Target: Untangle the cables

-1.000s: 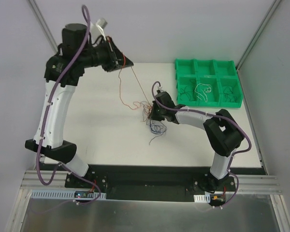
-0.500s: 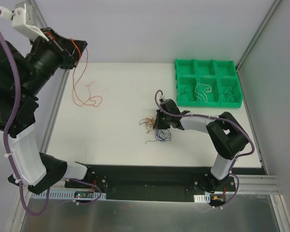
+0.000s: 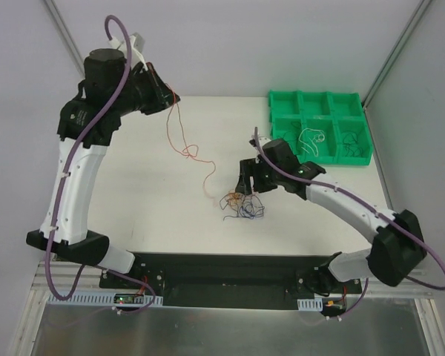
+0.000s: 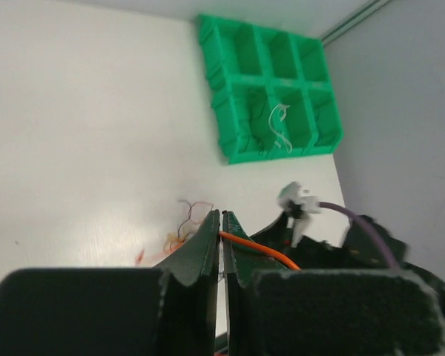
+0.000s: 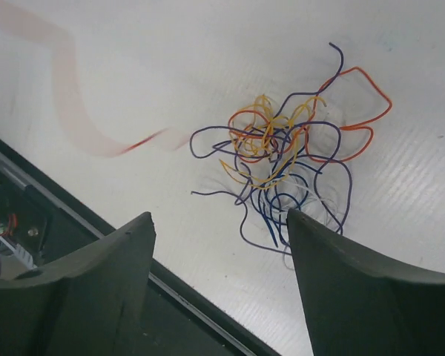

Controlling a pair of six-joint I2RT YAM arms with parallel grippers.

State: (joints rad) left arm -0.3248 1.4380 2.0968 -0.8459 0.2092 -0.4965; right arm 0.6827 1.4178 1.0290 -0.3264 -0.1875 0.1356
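Jaws of our left gripper (image 3: 166, 96) are pressing together on an orange wire (image 4: 259, 248), which we are holding up over the far left of the table (image 3: 133, 200); its free end is trailing down onto it near the knot (image 3: 241, 204). Right of that, we are hovering our right gripper (image 5: 219, 221) just above the knot, jaws spread wide, gripping nothing. Farther right, the green tray (image 3: 320, 116) is sitting with a white wire (image 3: 311, 139) lying in its middle near compartment.
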